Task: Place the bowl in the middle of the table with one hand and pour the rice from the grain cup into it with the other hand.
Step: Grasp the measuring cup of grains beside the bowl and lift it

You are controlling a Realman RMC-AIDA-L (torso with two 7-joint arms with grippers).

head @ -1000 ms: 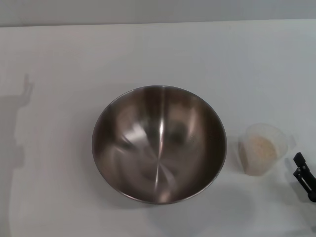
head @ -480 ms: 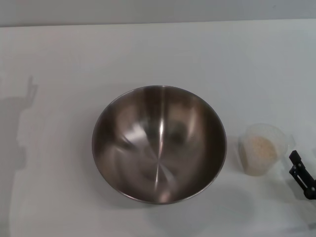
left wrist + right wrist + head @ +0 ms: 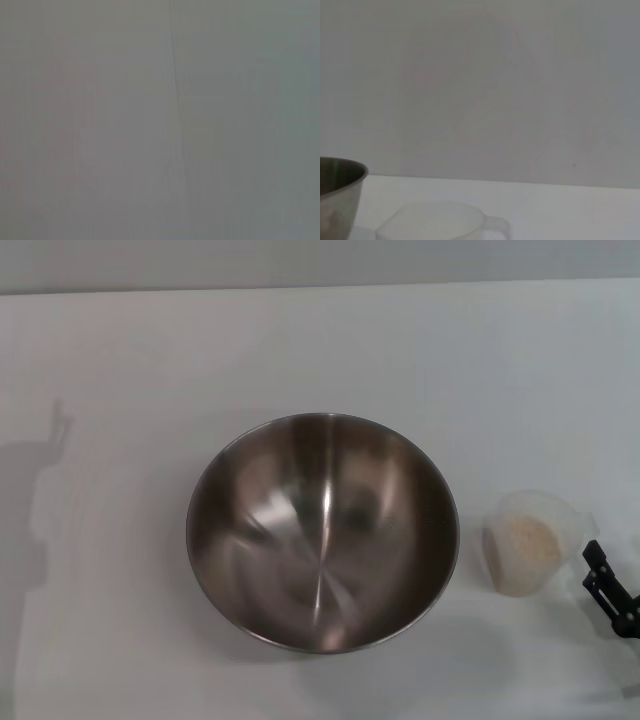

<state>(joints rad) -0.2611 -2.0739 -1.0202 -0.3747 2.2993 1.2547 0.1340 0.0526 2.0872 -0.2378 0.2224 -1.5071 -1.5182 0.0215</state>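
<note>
The large steel bowl (image 3: 322, 530) stands empty and upright in the middle of the white table (image 3: 300, 340). The small clear grain cup (image 3: 562, 517) stands upright to its right, a short gap away, with pale rice (image 3: 524, 544) inside. My right gripper (image 3: 608, 590) shows as a black tip at the right edge, close beside the cup and slightly nearer to me, apart from it. The right wrist view shows the bowl's rim (image 3: 342, 192) and the cup's rim and handle (image 3: 440, 222) low in the picture. My left gripper is out of view; only its shadow falls on the table's left.
The table's far edge (image 3: 320, 285) meets a grey wall. The left wrist view shows only a plain grey surface.
My right gripper has crept a little toward the cup. The left arm's shadow on the table has shifted slightly. Bowl and cup have not moved.
</note>
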